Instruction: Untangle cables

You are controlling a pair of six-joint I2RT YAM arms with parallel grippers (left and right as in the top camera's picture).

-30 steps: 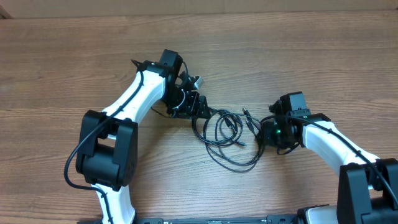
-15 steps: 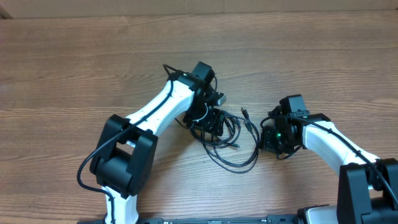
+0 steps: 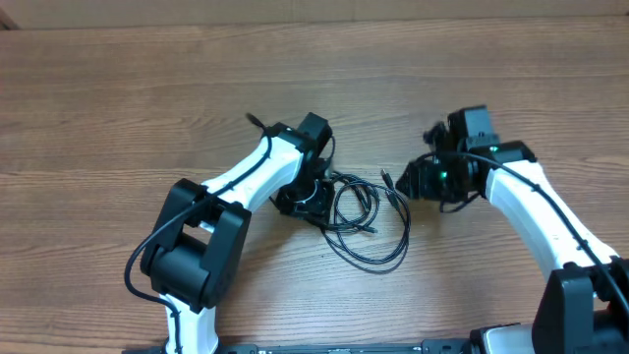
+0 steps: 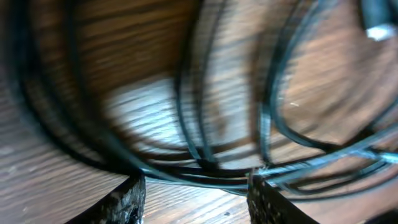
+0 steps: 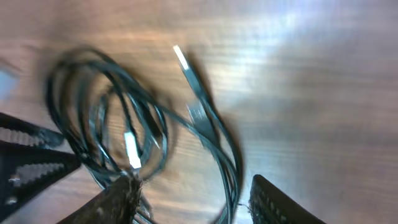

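**A:** Nearest us, the wide loop of the cables (image 3: 369, 258) lies on the table (image 3: 118, 98) much as it lay a second ago. So what has changed?

**B:** Our arms, mostly. The left gripper (image 3: 313, 194) has swung in from the left and now presses low over the bundle's left edge. In its wrist view, blurred as it is, the jaws stand apart with several cords running across the gap just beyond the fingertips (image 4: 129, 200). Nothing is pinched yet.

**A:** And farther out, on the right?

**B:** The right gripper (image 3: 415, 181) was clamped at the bundle's right edge half a second ago. It has let go and drawn back toward the far side. Its jaws are parted and we see no cord gripped, only several strands passing below them. A silver-tipped plug (image 5: 181, 57) lies loose on the wood.

**A:** So no cord came away with it?

**B:** We judge not: the loops are still heaped together mid-table, between our two grippers. The left forearm reaches diagonally in, wrist bent down. The right arm arches over, its wrist turned toward the bundle.
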